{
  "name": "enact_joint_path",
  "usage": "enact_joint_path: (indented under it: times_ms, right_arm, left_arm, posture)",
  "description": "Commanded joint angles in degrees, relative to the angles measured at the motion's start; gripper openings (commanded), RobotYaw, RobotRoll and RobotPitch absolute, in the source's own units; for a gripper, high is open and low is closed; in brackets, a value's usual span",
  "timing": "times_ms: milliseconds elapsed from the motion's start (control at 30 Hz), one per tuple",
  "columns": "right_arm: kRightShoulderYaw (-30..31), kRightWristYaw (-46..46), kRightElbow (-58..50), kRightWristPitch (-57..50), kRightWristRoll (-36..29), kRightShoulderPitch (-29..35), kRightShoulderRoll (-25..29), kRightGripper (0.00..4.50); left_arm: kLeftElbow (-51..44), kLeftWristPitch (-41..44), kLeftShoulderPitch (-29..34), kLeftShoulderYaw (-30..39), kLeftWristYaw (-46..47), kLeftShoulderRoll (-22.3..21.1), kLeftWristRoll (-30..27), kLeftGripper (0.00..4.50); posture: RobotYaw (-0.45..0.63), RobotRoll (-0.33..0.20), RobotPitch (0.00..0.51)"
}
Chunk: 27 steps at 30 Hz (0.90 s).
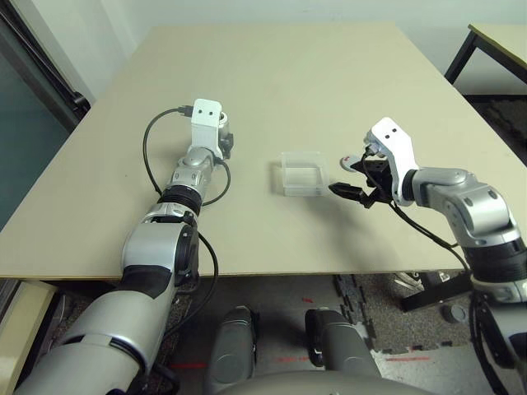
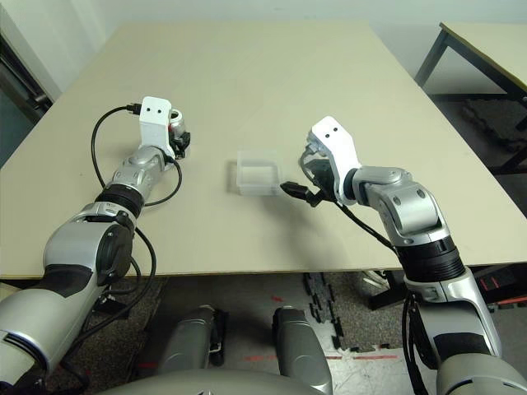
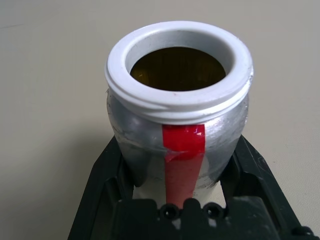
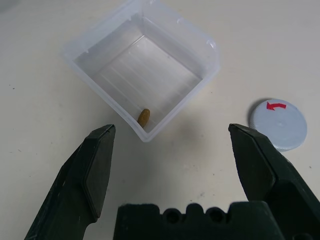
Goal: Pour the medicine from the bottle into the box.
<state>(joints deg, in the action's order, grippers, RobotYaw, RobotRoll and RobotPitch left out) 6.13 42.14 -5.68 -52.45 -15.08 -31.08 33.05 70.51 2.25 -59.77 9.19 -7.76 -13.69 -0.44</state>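
Note:
The silver-grey bottle [image 3: 180, 115] has a red tape strip and a white open mouth with an amber inside. My left gripper [image 3: 177, 145] is shut on its body, at the table's left [image 1: 224, 136]. The clear square box [image 1: 304, 174] sits at mid-table, to the right of the bottle. One brown pill [image 4: 144, 117] lies in the box [image 4: 142, 75] near a corner. My right gripper [image 4: 171, 131] hangs open just right of the box [image 1: 350, 191], with nothing between its fingers.
A flat grey round cap [image 4: 278, 124] with a red arrow lies on the table beside the box, near my right gripper. A black cable [image 1: 150, 156] loops by my left forearm. Another table [image 1: 502, 41] stands at the far right.

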Motion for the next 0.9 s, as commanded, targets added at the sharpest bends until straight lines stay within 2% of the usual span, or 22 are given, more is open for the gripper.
enact_joint_path:
  times_ms: [33,333,767,900]
  right_arm:
    - [0.9,0.17,-1.1,-0.39,-0.4,0.39,0.29,4.5]
    - [1.02,0.18,-1.32,-0.17,-0.39,0.57,0.17,4.5]
    - [0.85,0.01,-0.96,0.25,-0.41,0.38,-0.39,4.5]
    - [0.79,0.15,-0.91,0.38,-0.39,0.19,-0.23,4.5]
  left_arm:
    - [0.66,0.86,2.09,0.04,-0.11,0.4,-0.31,2.46]
    - [0.41,1.07,3.89,-0.18,-0.51,0.57,-0.48,2.46]
    - [0.26,0.66,4.79,0.08,-0.37,0.04,-1.08,2.46]
    - [-0.04,-0.56,4.85,-0.26,-0.38,-0.26,-0.95,3.96]
  posture:
    - [0.04,0.0,0.094]
    - [0.04,0.0,0.08]
    - [0.05,0.0,0.101]
    - [0.05,0.0,0.096]
